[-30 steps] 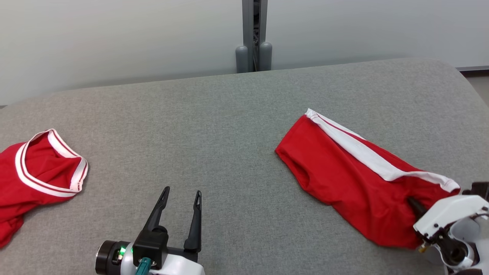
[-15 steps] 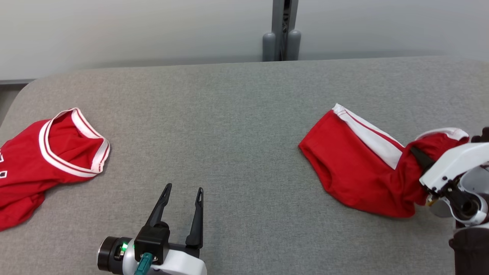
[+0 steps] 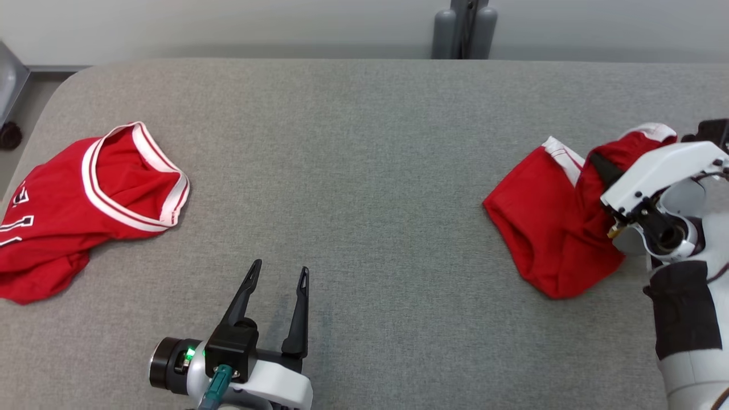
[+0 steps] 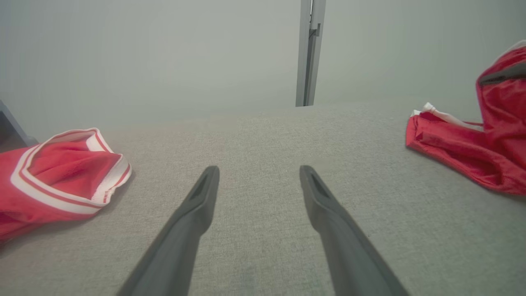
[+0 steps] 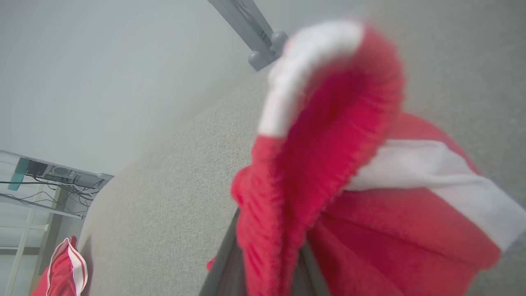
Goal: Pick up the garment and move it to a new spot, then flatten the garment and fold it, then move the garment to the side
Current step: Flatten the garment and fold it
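Observation:
The garment (image 3: 541, 228) is a pair of red shorts with a white side stripe, lying at the right of the grey table (image 3: 364, 142). My right gripper (image 3: 596, 161) is shut on one end of it and holds that end up, so the cloth bunches and drapes over the fingers. In the right wrist view the garment (image 5: 328, 164) hangs over that gripper (image 5: 267, 250). Its lower end (image 4: 472, 148) still rests on the table. My left gripper (image 3: 280, 267) stands open and holds nothing near the front edge, well left of the garment; in its own view the gripper (image 4: 259, 172) points across bare cloth.
A red jersey (image 3: 74, 199) with a white-striped collar lies crumpled at the table's left end, also seen as the jersey (image 4: 53, 172) in the left wrist view. A grey post (image 3: 464, 25) stands behind the far edge. Pale wall lies beyond.
The head camera has shifted, so the whole picture moved. My right gripper has raised the garment's end off the table and the cloth has bunched up. The left gripper stays open.

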{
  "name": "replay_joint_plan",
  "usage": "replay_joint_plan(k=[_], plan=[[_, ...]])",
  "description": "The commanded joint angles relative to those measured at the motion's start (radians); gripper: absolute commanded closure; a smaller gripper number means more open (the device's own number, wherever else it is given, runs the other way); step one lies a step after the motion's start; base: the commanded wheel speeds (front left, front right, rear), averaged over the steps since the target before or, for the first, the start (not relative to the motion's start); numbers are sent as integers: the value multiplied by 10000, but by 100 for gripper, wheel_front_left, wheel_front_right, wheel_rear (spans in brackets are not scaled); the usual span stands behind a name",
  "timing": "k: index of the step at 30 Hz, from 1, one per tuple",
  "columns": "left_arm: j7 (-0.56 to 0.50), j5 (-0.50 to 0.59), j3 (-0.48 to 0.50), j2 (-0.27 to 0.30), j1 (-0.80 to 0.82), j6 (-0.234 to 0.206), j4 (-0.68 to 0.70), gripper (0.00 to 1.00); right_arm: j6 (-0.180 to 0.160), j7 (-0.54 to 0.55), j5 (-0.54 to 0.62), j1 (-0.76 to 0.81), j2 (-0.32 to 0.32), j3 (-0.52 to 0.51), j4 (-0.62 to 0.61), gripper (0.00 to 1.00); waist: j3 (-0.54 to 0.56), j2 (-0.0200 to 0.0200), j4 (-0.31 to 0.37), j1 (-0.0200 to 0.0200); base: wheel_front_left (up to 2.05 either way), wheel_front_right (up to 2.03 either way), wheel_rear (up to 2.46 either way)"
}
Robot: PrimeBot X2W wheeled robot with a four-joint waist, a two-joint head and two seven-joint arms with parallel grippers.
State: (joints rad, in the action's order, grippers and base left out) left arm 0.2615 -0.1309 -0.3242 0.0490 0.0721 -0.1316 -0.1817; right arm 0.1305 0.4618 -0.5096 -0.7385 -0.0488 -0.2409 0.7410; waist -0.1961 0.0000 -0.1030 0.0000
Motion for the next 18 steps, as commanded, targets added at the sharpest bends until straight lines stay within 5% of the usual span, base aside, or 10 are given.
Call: replay_joint_plan(k=[1,18], plan=[[37,41,10,33,194,33,-9,0,3,-122,-71,-162,-41,52,118,100,-121,0,-121,0,0,0,0],[38,-106,-148,33,452,-15,-14,0,3,-2107,-906,-2049,-41,1690,4062,100,-607,0,-551,0,0,0,0]])
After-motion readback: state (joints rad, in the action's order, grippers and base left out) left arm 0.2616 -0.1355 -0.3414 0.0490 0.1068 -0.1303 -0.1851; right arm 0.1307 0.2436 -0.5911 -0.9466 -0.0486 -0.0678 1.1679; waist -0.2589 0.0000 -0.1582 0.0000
